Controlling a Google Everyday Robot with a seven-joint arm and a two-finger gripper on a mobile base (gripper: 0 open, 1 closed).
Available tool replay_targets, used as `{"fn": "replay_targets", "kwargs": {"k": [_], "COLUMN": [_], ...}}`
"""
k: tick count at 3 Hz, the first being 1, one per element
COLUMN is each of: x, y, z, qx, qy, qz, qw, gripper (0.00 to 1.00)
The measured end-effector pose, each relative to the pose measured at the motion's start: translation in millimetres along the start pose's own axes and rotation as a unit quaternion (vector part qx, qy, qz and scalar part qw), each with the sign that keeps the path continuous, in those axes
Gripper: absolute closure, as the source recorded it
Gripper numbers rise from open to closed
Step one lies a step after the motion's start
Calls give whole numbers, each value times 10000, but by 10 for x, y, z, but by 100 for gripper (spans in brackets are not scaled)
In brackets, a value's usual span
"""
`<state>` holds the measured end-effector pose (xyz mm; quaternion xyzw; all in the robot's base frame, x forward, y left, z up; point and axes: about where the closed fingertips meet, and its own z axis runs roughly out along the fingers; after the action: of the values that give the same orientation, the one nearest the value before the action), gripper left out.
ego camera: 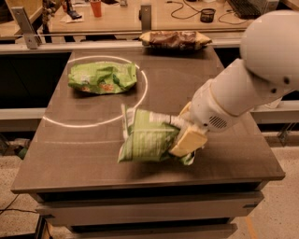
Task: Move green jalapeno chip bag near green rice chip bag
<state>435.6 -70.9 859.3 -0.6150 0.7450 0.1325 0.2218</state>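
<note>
The green jalapeno chip bag (148, 136), large and light green with a white text panel, is at the front middle of the dark table (70, 158), its left end tilted. My gripper (186, 138) is at the bag's right end, shut on it, with a yellow finger (188, 141) lying over the bag. The green rice chip bag (103, 77), smaller and bright green with orange-red marks, lies at the back left inside a white light ring.
A brown and yellow bag (175, 39) lies at the table's back edge. My white arm (252, 79) reaches in from the right. Behind the table is a wooden bench with a red cup (96, 8) and cables.
</note>
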Motion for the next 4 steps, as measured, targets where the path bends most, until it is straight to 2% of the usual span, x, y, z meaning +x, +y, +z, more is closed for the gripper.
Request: {"fn": "replay_targets", "kwargs": {"k": [1, 2, 3, 4], "x": [-182, -297, -369, -550], "y": [-524, -854, -1217, -1526], "z": [-450, -635, -538, -364], "qx": [890, 1404, 1686, 1769], "qy": [-399, -559, -606, -649], "qz": [72, 90, 129, 59], "qw": [9952, 9885, 9837, 9821], "gripper": [100, 100, 100, 100]}}
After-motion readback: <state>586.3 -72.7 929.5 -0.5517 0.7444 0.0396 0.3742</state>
